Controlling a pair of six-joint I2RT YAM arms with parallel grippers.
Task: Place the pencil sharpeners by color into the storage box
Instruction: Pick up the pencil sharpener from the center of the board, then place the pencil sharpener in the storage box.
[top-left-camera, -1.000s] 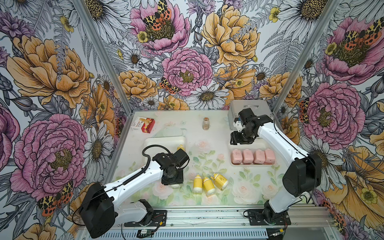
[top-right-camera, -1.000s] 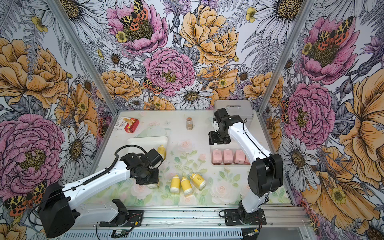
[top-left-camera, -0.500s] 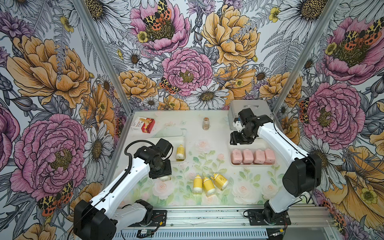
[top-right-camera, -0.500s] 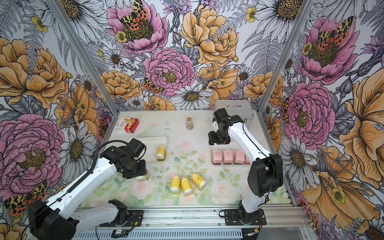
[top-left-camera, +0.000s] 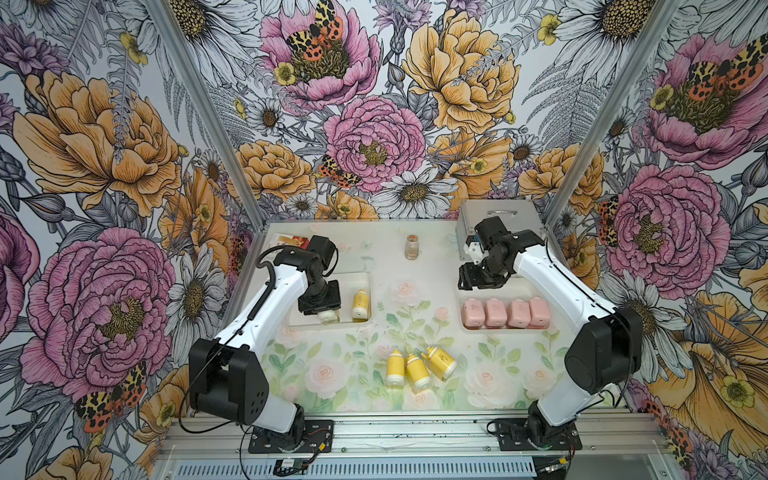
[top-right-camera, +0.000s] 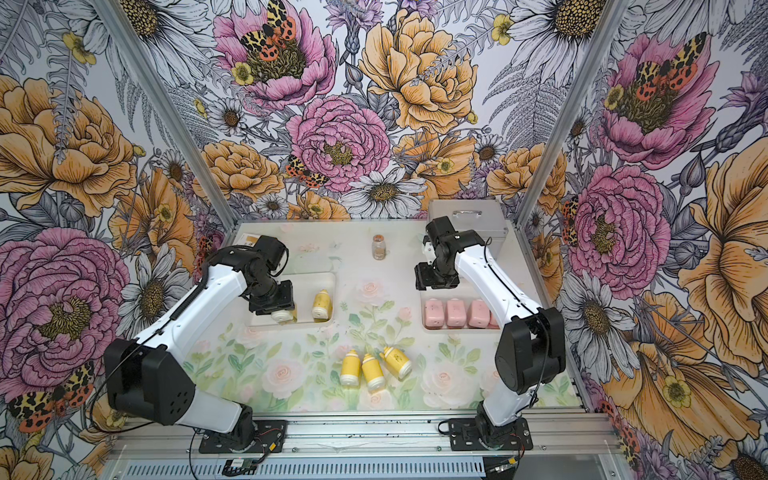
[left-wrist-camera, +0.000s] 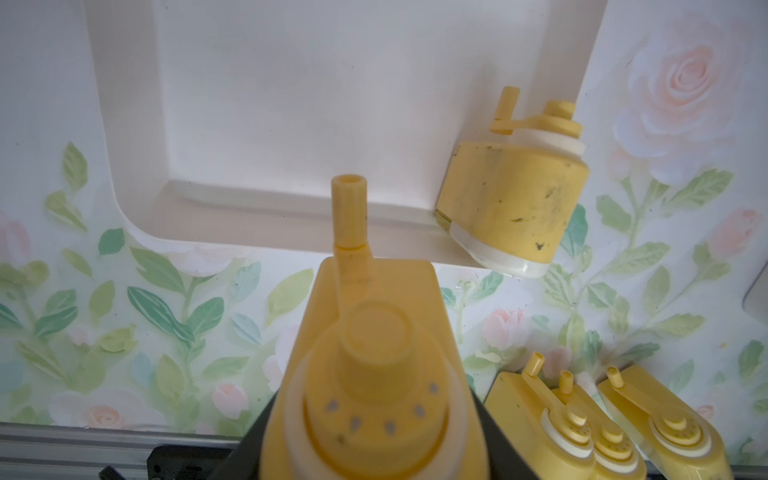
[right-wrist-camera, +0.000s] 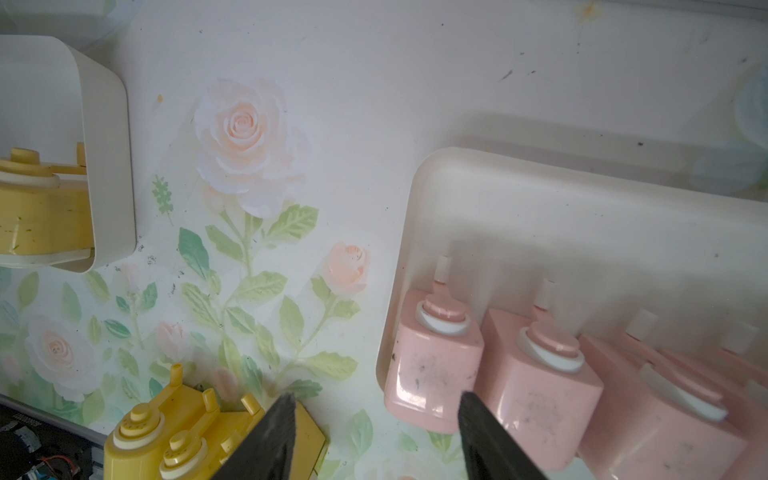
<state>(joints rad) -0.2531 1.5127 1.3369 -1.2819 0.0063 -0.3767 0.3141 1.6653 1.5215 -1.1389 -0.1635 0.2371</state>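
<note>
Smooth plastic, one metal case (top-left-camera: 482, 208).
Pink sharpeners (right-wrist-camera: 434, 365) are glossy and dirt-smudged; yellow sharpeners (left-wrist-camera: 511, 199) duller, speckled; white trays (right-wrist-camera: 561, 216) matt.

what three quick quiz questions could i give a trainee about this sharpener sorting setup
1. How many yellow sharpeners lie loose on the table?
2. True or false: the right gripper is shut on a pink sharpener.
3. What do the fingers of the left gripper hold above the left tray? A: a yellow sharpener. B: the small jar. C: nothing.
Key: 1. three. 2. false, its fingers stand open and empty. 3. A.
</note>
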